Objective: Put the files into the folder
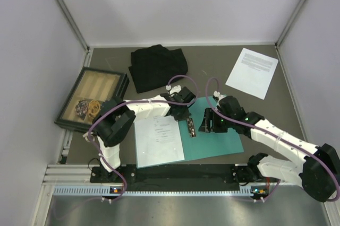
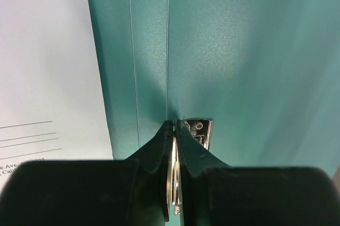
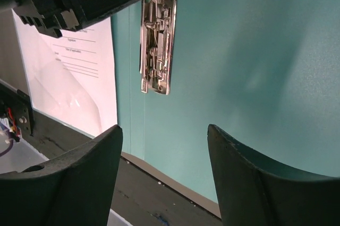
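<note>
The teal folder [image 1: 223, 141] lies open on the table in front of the arms. One white file sheet [image 1: 158, 141] lies on its left half. The other file sheet [image 1: 252, 72] lies at the back right, apart from the folder. My left gripper [image 1: 186, 113] is down at the spine, shut on the folder's metal clip [image 2: 199, 128], with a metal strip between its fingers [image 2: 159, 146]. My right gripper [image 1: 204, 122] is open and empty just above the folder's right half [image 3: 255, 51], beside the clip [image 3: 156, 43].
A black cloth [image 1: 156, 66] lies at the back middle. A dark-framed wooden tray [image 1: 93, 97] holding small objects sits at the left. White walls enclose the table on three sides. A metal rail [image 1: 159, 183] runs along the near edge.
</note>
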